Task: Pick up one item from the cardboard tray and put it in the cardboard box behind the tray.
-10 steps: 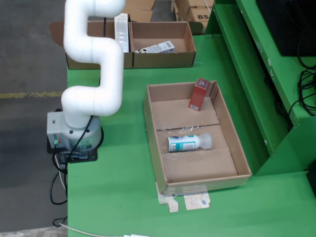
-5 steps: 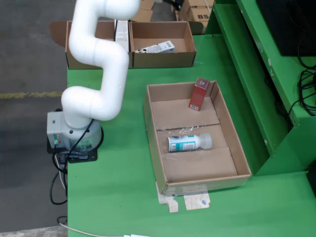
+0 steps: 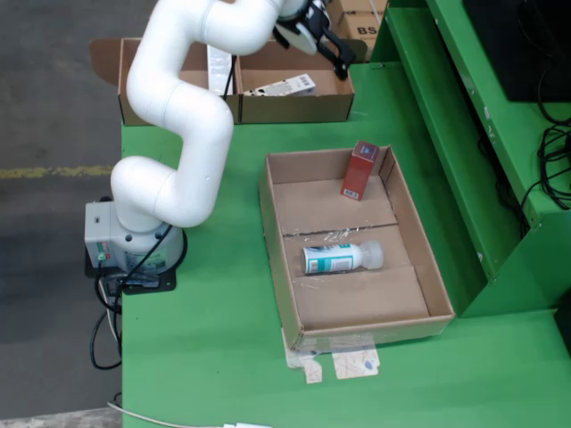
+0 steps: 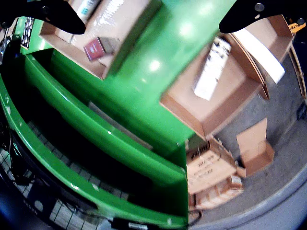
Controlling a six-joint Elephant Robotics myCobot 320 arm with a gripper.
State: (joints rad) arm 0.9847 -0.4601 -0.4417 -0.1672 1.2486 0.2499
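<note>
On my fixed view, one white arm (image 3: 174, 116), bent up and over the green table (image 3: 205, 348), with its black gripper (image 3: 328, 46) at the top edge above the cardboard box (image 3: 294, 105) at the back.

Gripper: my wrist view shows both black fingers (image 4: 48, 17) at the top corners, spread wide apart, nothing between them.

Cardboard tray (image 3: 277, 267), near the table's middle, contents two:
- one red carton (image 3: 360, 169), standing at the far wall, leaning slightly;
- one white bottle with teal label (image 3: 339, 258), lying on its side mid-tray, cap toward the right of the fixed view.

Cardboard box behind the tray: one long white carton (image 3: 284, 86) lying inside. A second white carton (image 3: 217, 55) sits in the compartment left of it, partly hidden by the arm.
</note>
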